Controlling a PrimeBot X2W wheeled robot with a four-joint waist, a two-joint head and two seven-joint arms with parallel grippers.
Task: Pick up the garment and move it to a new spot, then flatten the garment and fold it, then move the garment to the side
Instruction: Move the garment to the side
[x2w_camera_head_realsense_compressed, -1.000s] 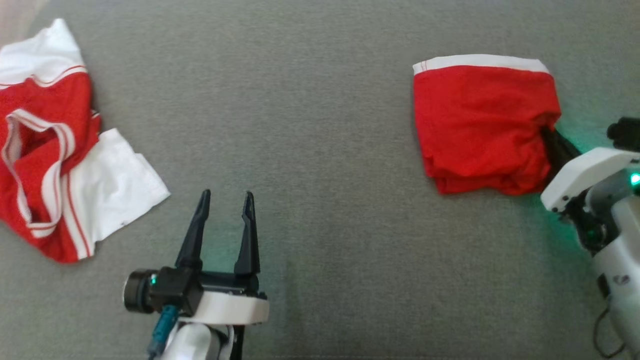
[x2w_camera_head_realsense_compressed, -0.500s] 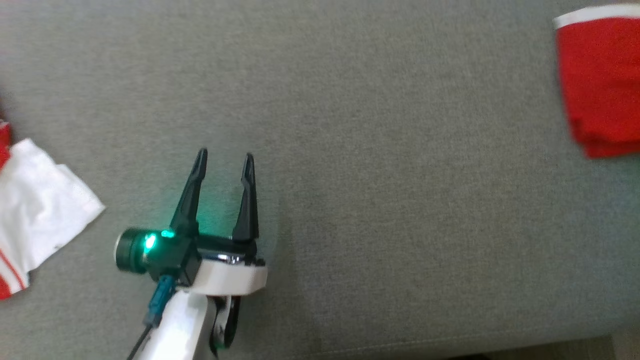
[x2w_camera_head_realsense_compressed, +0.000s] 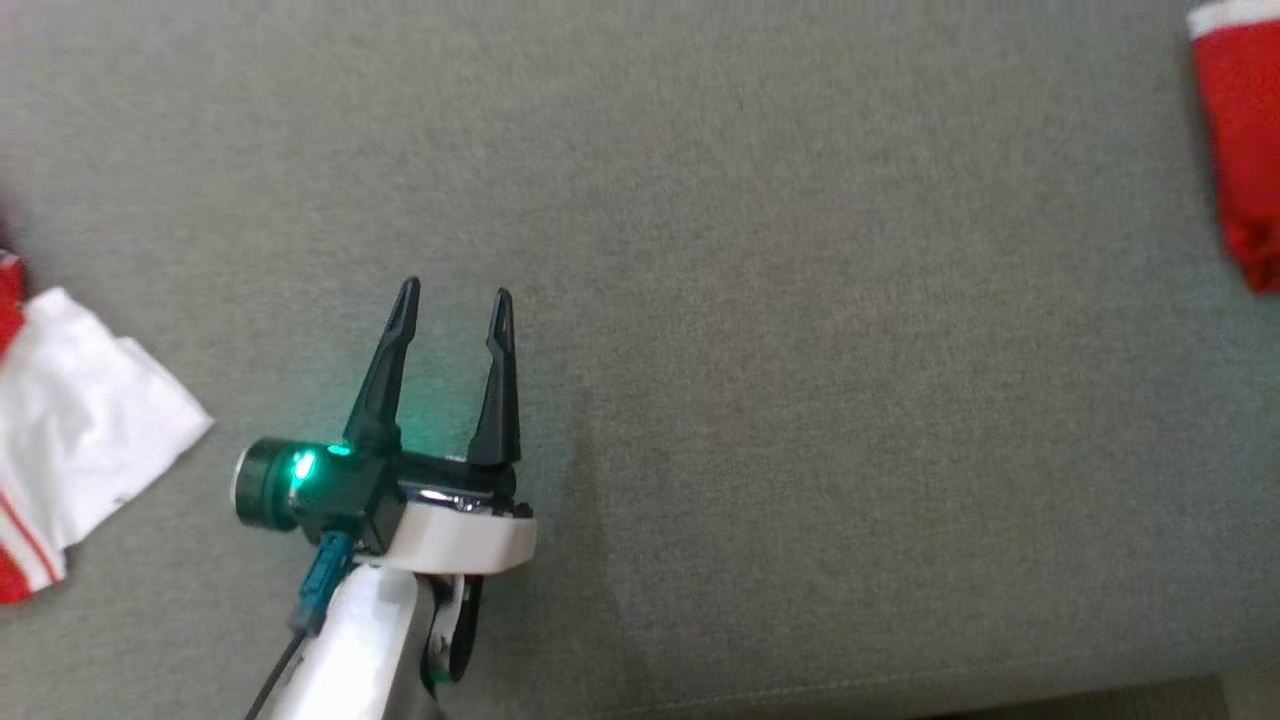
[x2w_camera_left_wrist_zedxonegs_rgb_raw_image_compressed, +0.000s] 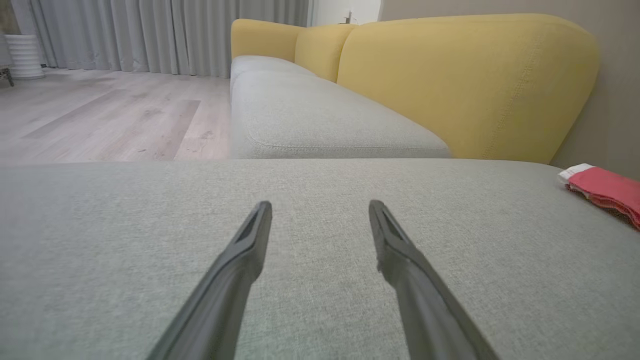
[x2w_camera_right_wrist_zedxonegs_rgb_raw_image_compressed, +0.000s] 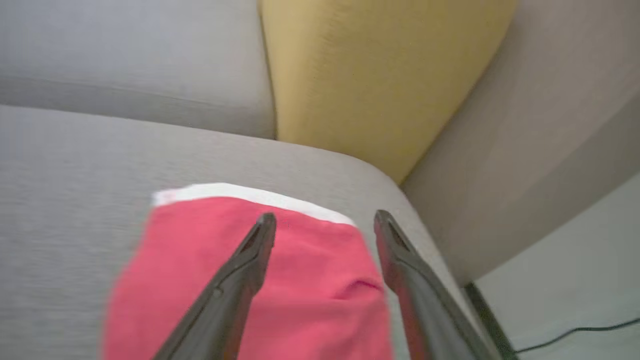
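Head view: your left pincer (x2w_camera_head_realsense_compressed: 455, 290) hovers over the grey sofa seat (x2w_camera_head_realsense_compressed: 800, 350), near its front edge, with its fingers apart and empty. The folded red garment (x2w_camera_head_realsense_compressed: 1245, 150), which has a white band, lies far to the seat's right. A loose red-and-white garment (x2w_camera_head_realsense_compressed: 80, 430) lies at the seat's left side.

Left wrist view: the parted fingers point along the seat toward the yellow backrests (x2w_camera_left_wrist_zedxonegs_rgb_raw_image_compressed: 465, 80). The folded garment sits far right.

Right wrist view: your right pincer (x2w_camera_right_wrist_zedxonegs_rgb_raw_image_compressed: 325, 215) hangs above the folded garment, fingers apart and gripping nothing, near the seat's rounded corner.
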